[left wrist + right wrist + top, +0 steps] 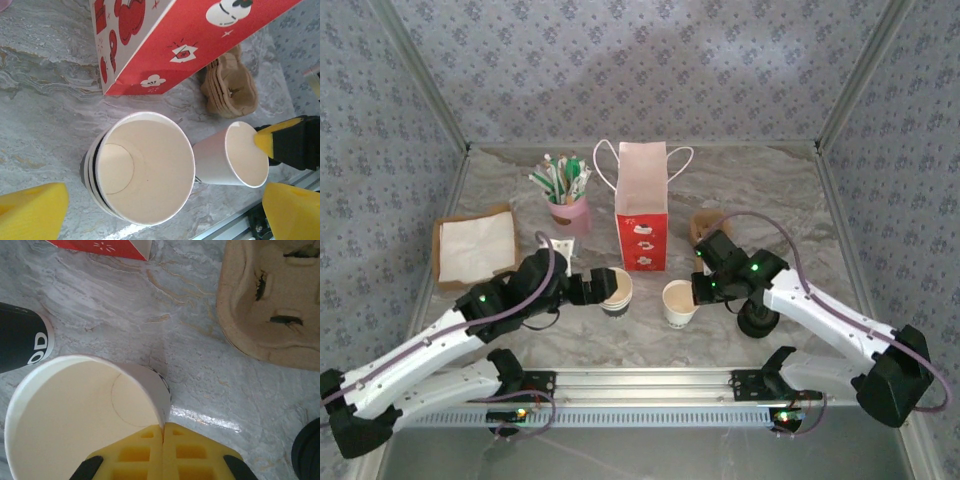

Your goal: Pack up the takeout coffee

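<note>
Here, at the lower centre of the overhead view, the right tool (164, 432) is pinching the rim of the takeout coffee cup (679, 300), its two yellow pads closed together on the paper wall. The cup is standing upright on the grey marbled desk (770, 190), lidless and empty, just in front of the red paper bag (642, 225) and just right of the stack of white cups (616, 288). The left tool (592, 288) is sitting wide open just left of that stack, its fingers spread and gripping nothing. The step in hand appears to be the preparing of a single cup: one cup is standing apart from the stack, but no lid is sitting on it and nothing is going into the bag yet. A pile of black lids (757, 320) is lying at the lower right, near the right arm, and a brown pulp cup carrier (708, 224) is resting behind the right tool, beside the bag. The next move is probably calling for a lid to be fetched and pressed level onto the rim while the cup is being kept steady. The free left tool is standing on the far side of the cup from the lids, so the right tool, which is nearer, may be needing to let go first. After that, the capped cup is likely heading upright into the bag, whose mouth is facing upward.
</note>
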